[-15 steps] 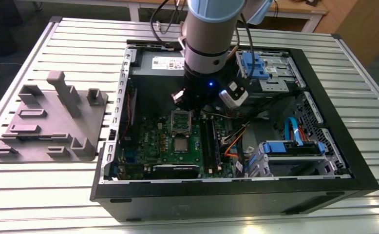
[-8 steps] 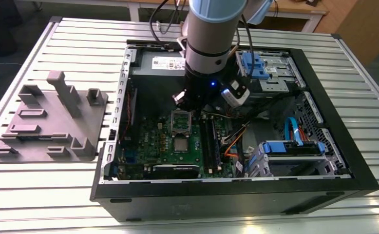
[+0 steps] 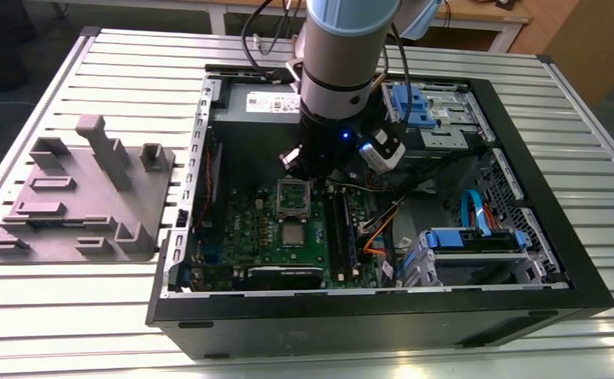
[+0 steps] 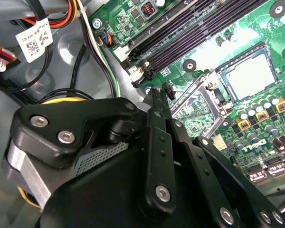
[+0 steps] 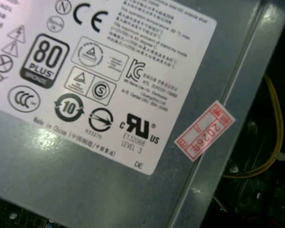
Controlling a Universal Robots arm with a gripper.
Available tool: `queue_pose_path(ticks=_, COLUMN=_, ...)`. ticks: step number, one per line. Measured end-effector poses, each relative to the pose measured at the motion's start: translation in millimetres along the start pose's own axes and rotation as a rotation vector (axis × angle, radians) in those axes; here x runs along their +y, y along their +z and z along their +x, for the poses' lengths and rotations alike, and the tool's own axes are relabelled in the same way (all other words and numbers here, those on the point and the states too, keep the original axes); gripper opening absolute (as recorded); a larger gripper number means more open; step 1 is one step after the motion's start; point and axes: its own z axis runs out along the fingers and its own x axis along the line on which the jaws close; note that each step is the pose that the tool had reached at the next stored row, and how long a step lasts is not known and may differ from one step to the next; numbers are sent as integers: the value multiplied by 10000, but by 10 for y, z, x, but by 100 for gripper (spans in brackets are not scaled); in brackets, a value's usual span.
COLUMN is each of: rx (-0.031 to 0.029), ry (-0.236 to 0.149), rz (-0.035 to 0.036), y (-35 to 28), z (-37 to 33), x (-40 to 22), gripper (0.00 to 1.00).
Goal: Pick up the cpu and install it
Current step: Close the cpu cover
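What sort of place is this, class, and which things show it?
Probably a robotics lab or test workshop: a robot arm reaches into an open computer case on a slatted metal table, with a grey fixture tray beside the case.

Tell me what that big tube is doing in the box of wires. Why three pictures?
The tube is a robot arm, a machine that moves like your arm. The box is an opened computer lying on a metal table. The exterior view comes from a camera off the arm; both wrist views come from cameras riding on it. In the second wrist view the gripper, its hand, looks pinched shut with nothing in it. The silvery square on the green board looks like the cpu, sitting in its socket. The first wrist view looks at a labelled grey metal box. A grey tray lies beside the computer.
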Motion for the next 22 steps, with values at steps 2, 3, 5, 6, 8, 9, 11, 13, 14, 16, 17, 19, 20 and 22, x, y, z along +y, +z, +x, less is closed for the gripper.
queue_pose_path(ticks=2, rx=2, ry=-40, rz=-1, y=-16, z=2, x=0, gripper=10)
queue_pose_path(ticks=3, rx=7, ry=-67, rz=4, y=-18, z=2, x=1, gripper=10)
queue_pose_path(ticks=5, rx=16, ry=-123, rz=13, y=-22, z=3, x=0, gripper=10)
queue_pose_path(ticks=6, rx=23, ry=-152, rz=20, y=-25, z=4, x=-1, gripper=10)
queue_pose_path(ticks=8, rx=30, ry=-201, rz=24, y=-27, z=4, x=-4, gripper=10)
queue_pose_path(ticks=9, rx=30, ry=-203, rz=24, y=-27, z=4, x=-4, gripper=10)
queue_pose_path(ticks=11, rx=31, ry=-205, rz=24, y=-27, z=4, x=-4, gripper=10)
queue_pose_path(ticks=13, rx=37, ry=-336, rz=18, y=-27, z=4, x=-4, gripper=10)
queue_pose_path(ticks=14, rx=44, ry=-481, rz=14, y=-27, z=4, x=-4, gripper=10)
queue_pose_path(ticks=16, rx=61, ry=-810, rz=3, y=-27, z=4, x=-4, gripper=10)
queue_pose_path(ticks=17, rx=68, ry=-949, rz=-2, y=-27, z=4, x=-4, gripper=10)
queue_pose_path(ticks=19, rx=80, ry=-1173, rz=-10, y=-27, z=5, x=-4, gripper=10)
queue_pose_path(ticks=20, rx=83, ry=-1252, rz=-13, y=-27, z=5, x=-4, gripper=10)
queue_pose_path(ticks=22, rx=89, ry=-1383, rz=-19, y=-29, z=5, x=-4, gripper=10)
